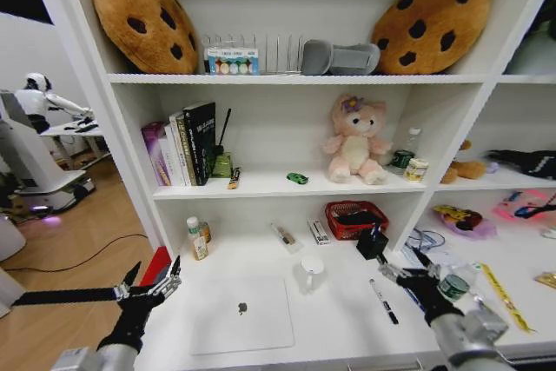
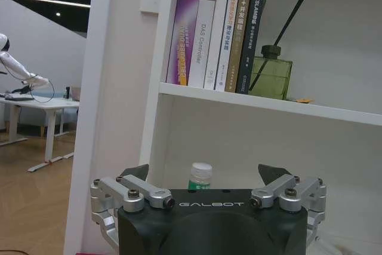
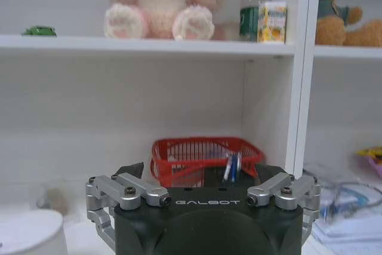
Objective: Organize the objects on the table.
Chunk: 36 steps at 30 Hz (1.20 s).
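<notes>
A closed silver laptop (image 1: 241,312) lies flat on the white table (image 1: 339,323) between my two arms. A black pen (image 1: 383,301) lies right of it, just in front of my right gripper (image 1: 401,265) (image 3: 203,171), which hovers open and empty. A yellow ruler (image 1: 502,297) lies farther right. The tiny green toy car (image 1: 298,178) (image 3: 39,30) sits on the shelf above the table. My left gripper (image 1: 152,282) (image 2: 203,174) is open and empty at the table's left edge, facing a small capped bottle (image 1: 197,238) (image 2: 200,175).
A white mug (image 1: 311,271) stands behind the laptop. At the back are a red basket (image 1: 356,217) (image 3: 206,156), a black box (image 1: 372,241) and two small flat items (image 1: 284,234). Shelf uprights stand on both sides. Books (image 1: 187,145) and a pink plush (image 1: 354,141) fill the shelf.
</notes>
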Available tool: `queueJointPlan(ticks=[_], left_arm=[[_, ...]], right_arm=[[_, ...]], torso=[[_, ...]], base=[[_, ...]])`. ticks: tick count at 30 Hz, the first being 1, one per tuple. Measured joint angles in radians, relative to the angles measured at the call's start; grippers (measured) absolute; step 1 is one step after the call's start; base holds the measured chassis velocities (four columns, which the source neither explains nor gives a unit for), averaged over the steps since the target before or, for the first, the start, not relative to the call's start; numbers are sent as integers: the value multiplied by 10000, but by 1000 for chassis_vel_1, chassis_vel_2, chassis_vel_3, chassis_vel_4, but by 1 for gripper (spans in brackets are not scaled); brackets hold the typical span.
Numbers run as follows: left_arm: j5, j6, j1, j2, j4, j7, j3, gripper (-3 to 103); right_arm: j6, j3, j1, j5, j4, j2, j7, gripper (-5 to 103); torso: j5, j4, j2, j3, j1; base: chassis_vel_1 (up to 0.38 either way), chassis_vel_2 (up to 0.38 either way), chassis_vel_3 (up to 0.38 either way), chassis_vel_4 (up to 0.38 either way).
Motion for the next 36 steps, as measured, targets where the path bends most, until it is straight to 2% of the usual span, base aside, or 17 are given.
queueJointPlan(ticks=[4,7,8,11,12,21,26,27,32,34,36], left_arm=[[-17,-3,-57,48,58,0,3,100],[-28,-20,-41,45,90,9,-21,100],[-28,-20,-41,45,90,9,-21,100],[17,-47,-15,27,124,17,14,100],[17,-47,-15,27,124,17,14,100],[213,-52,94,-71,107,4,69,100],[317,-60,160,-132,73,-6,73,100],[338,-60,168,-149,70,-12,75,100],[401,-61,195,-207,53,-40,84,100],[424,-61,206,-223,38,-60,63,100],[425,-61,210,-225,27,-67,46,100]], right_arm=[[-484,-347,127,497,-428,-122,385,100],[-1223,-629,394,1216,-749,-344,854,100],[-1223,-629,394,1216,-749,-344,854,100],[-2081,-890,940,1854,-1035,-696,1294,100],[-2081,-890,940,1854,-1035,-696,1294,100],[-3666,-1450,2311,2995,-1756,-1526,2014,100],[-4140,-1613,2790,3513,-2044,-1812,2125,100],[-4211,-1663,2919,3594,-2135,-1888,2130,103],[-4283,-1914,3331,3709,-2481,-2109,2114,98],[-4283,-2136,3556,3711,-2786,-2190,2084,90],[-4283,-2215,3620,3712,-2896,-2208,2074,90]], torso=[[1,4,-2,1,1],[0,1,-1,1,1],[0,1,-1,1,1],[1,3,-2,1,2],[1,3,-2,1,2],[1,2,-2,2,3],[1,2,-1,2,3],[1,2,-2,2,3],[1,2,-2,2,2],[0,1,-2,2,2],[0,2,-2,2,3]], base=[[0,0,0,0],[0,0,0,0],[0,0,0,0],[0,0,0,0],[0,0,0,0],[0,0,0,0],[0,0,0,0],[0,0,0,0],[0,0,0,0],[0,0,0,0],[0,0,0,0]])
